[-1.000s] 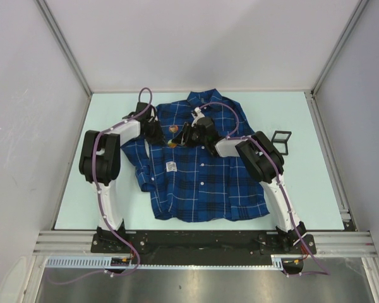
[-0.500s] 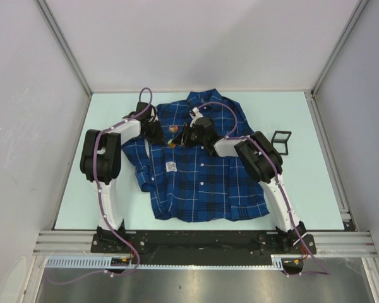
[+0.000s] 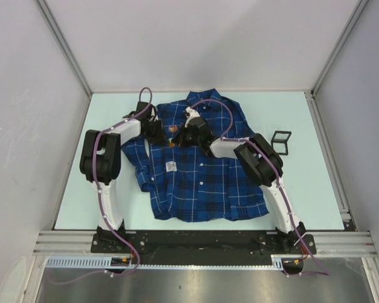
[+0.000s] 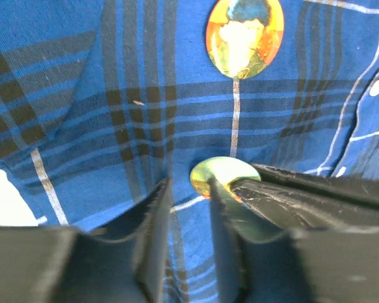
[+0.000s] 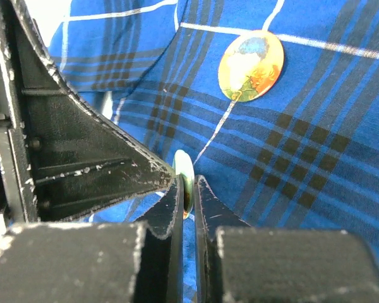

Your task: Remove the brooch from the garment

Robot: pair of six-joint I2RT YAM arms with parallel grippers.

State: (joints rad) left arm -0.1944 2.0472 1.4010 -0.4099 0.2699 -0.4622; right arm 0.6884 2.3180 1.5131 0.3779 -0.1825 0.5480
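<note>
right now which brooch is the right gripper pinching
The pale green brooch, edge-on in the right gripper; the orange portrait brooch lies flat on the garment, untouched.

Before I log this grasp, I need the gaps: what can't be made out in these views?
Green brooch face: half covered by right tool in left wrist view, edge-on in right wrist view.
Its clasp: behind the disc.
Whether left tool touches garment: its fingers hide contact.

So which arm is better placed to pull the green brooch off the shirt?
Right. Its fingers pinch the green brooch by its rim; the left fingers are open, one tip at its edge.
</note>
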